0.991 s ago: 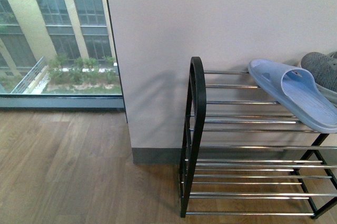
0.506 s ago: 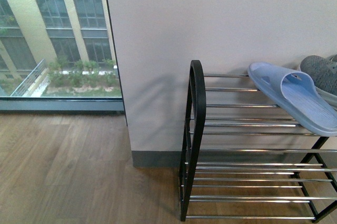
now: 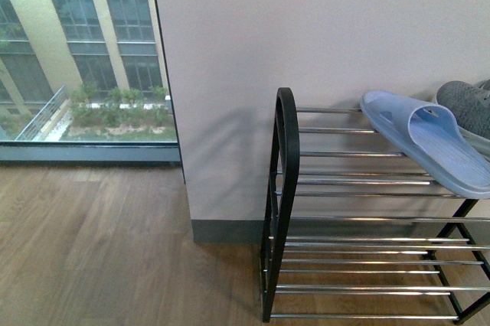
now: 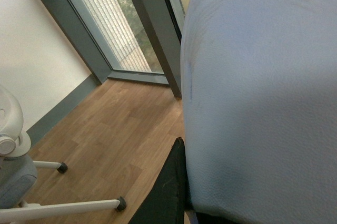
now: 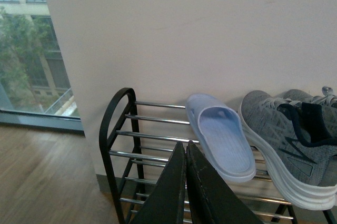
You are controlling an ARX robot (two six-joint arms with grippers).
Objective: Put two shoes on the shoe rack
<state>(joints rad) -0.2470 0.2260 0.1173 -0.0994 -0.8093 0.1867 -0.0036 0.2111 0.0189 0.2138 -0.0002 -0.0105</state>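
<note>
Right wrist view: right end effector (image 5: 185, 153) clenched, empty; left end effector out of view. Grey knit sneaker (image 5: 287, 134) sits atop the black-framed rack (image 5: 113, 129); likely fetching the second.

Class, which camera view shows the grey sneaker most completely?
The right wrist view: the grey sneaker shows its upper, dark collar and white sole, beside the blue slipper on the rack. The front view catches only its toe at the edge. The left wrist view shows none.
</note>
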